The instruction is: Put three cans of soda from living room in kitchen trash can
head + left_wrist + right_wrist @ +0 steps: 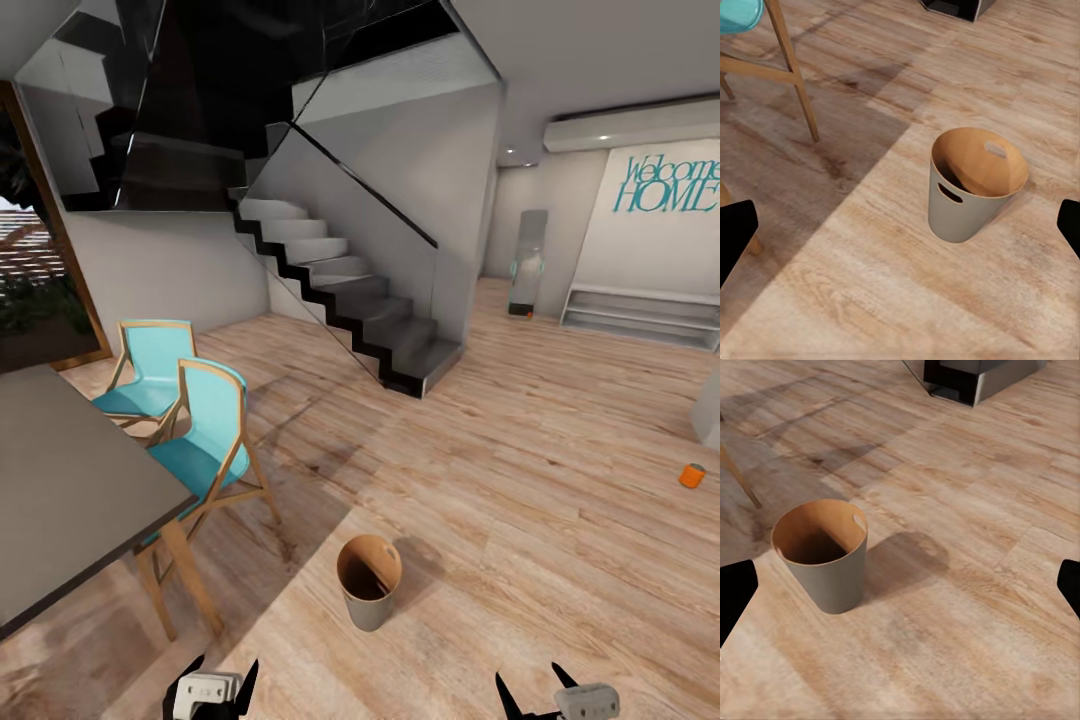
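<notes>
The bin (368, 582) stands upright on the plank floor (520, 480), open top showing its coppery inside, just ahead of both grippers. An orange can (692, 475) lies far off to the right, well apart from it. The left gripper (212, 688) and the right gripper (540, 700) hang low with fingers spread apart, holding and touching nothing. A grey table (60, 490) and two teal chairs (205, 440) stand to the left, stairs (340, 290) beyond.

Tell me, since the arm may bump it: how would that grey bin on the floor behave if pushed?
The bin tapers to a narrow base, so a shove near the rim would probably tip it. It looks empty and thin-walled, so likely light and apt to slide on the smooth plank floor. Once tipped, its round wall could let it roll.
</notes>
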Robot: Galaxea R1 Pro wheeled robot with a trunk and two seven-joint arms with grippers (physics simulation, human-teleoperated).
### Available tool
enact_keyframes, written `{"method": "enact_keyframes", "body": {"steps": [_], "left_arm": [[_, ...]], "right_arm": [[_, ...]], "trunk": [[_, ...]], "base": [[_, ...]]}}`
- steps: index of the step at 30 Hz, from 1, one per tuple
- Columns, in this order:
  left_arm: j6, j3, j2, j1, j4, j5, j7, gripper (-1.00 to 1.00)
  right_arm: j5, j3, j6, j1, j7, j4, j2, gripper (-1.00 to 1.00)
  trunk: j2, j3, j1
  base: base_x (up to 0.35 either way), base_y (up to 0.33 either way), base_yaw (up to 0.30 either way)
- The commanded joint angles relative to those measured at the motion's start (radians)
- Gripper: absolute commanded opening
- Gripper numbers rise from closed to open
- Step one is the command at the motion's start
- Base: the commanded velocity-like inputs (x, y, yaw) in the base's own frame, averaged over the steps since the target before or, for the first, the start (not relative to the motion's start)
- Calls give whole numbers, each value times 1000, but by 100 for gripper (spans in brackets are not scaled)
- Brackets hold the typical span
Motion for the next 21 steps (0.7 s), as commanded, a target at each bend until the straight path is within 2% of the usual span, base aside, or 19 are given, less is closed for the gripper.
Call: {"method": "enact_keyframes", "body": {"steps": [1, 11, 21], "left_arm": [[0, 0, 0, 0, 0, 0, 0, 100], [0, 0, 0, 0, 0, 0, 0, 100], [0, 0, 0, 0, 0, 0, 0, 100]], "right_arm": [[0, 1, 0, 0, 0, 0, 0, 100], [0, 6, 0, 0, 0, 4, 0, 100], [1, 7, 0, 0, 0, 6, 0, 100]], "trunk": [[0, 0, 0], [0, 0, 0], [0, 0, 0]], "base": [[-28, 6, 0], [-11, 2, 23], [-1, 0, 160]]}}
